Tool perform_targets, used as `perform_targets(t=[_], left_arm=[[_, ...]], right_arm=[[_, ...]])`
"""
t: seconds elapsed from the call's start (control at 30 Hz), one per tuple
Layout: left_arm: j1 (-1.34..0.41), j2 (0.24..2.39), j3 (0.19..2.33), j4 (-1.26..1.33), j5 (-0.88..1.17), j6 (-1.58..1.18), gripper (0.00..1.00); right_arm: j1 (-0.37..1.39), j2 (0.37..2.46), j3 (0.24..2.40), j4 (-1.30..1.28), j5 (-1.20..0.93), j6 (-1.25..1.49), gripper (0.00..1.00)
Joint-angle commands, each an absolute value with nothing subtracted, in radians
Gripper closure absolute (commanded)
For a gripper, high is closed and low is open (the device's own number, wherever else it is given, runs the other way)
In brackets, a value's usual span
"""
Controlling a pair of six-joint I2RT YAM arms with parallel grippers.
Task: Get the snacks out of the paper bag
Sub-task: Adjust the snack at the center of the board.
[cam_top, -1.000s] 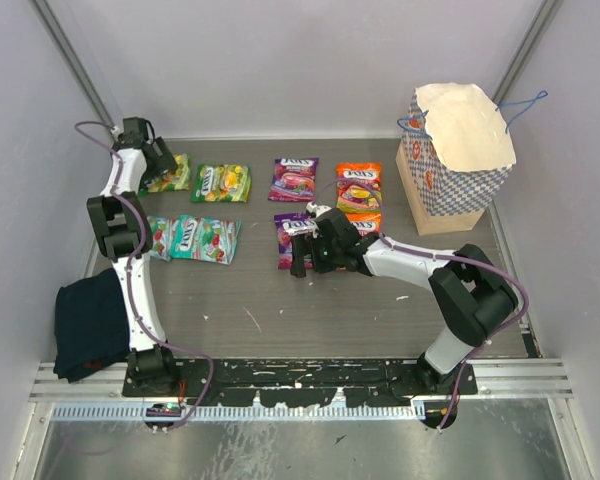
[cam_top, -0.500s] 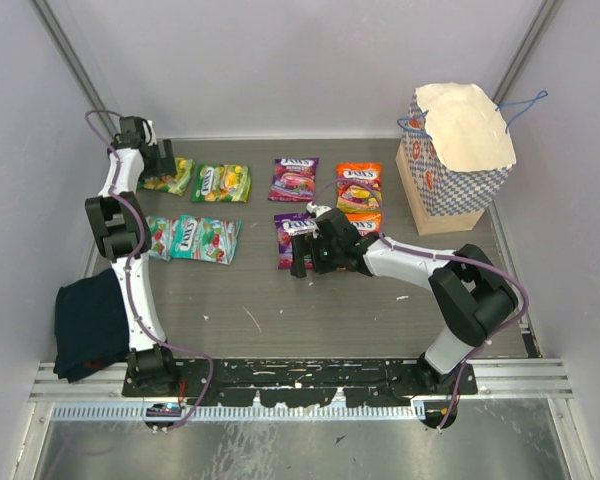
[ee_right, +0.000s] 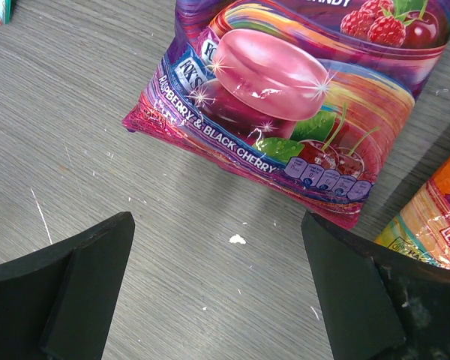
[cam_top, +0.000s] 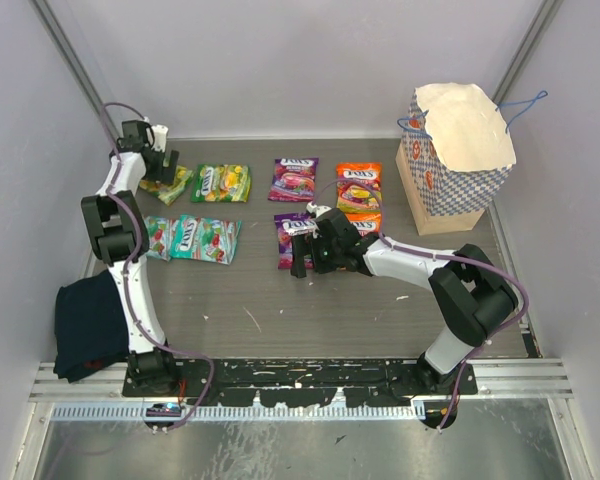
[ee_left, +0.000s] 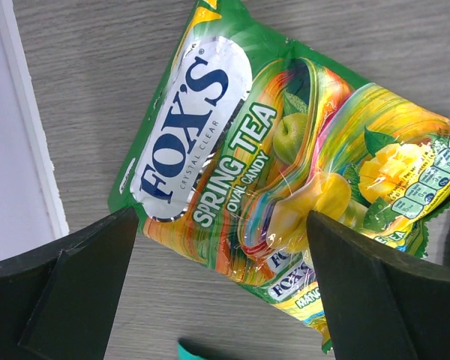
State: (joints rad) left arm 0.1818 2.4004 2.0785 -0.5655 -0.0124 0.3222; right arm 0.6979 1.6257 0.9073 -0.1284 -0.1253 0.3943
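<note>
The paper bag (cam_top: 450,175) stands upright at the back right, its cream inside showing and nothing visible in it. Several snacks lie flat on the table: a green packet (cam_top: 173,181) (ee_left: 270,150), a second green one (cam_top: 221,183), teal ones (cam_top: 202,238), two purple ones (cam_top: 294,179) (cam_top: 288,232) and orange ones (cam_top: 359,186). My left gripper (cam_top: 163,166) (ee_left: 221,229) is open and empty just above the far-left green packet. My right gripper (cam_top: 299,256) (ee_right: 216,225) is open and empty over bare table at the near edge of the nearer purple packet (ee_right: 285,90).
A dark blue cloth (cam_top: 90,322) lies at the near left edge. Grey walls close in the table on the left, back and right. One of the bag's blue cord handles (cam_top: 525,103) sticks out toward the right wall.
My left gripper has shifted slightly to the right over the far-left green packet. That packet has turned clockwise. The right arm, the other packets and the bag have not moved.
</note>
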Motion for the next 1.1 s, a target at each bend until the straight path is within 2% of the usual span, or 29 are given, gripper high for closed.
perform_targets(t=[0.0, 0.2, 0.73, 1.07], left_arm=[[0.186, 2.356, 1.967, -0.562, -0.043, 0.505, 0.02], [0.186, 2.301, 1.852, -0.463, 0.017, 0.589, 0.02], [0.186, 2.293, 1.843, -0.458, 0.075, 0.591, 0.02], [0.182, 2.417, 2.048, -0.590, -0.002, 0.355, 0.02]], right_arm=[[0.697, 1.592, 0.934, -0.104, -0.136, 0.385, 0.00], [0.697, 1.595, 0.935, -0.105, -0.135, 0.383, 0.00], [0.697, 1.604, 0.935, -0.105, -0.146, 0.382, 0.00], [0.697, 1.601, 0.934, -0.105, -0.147, 0.383, 0.00]])
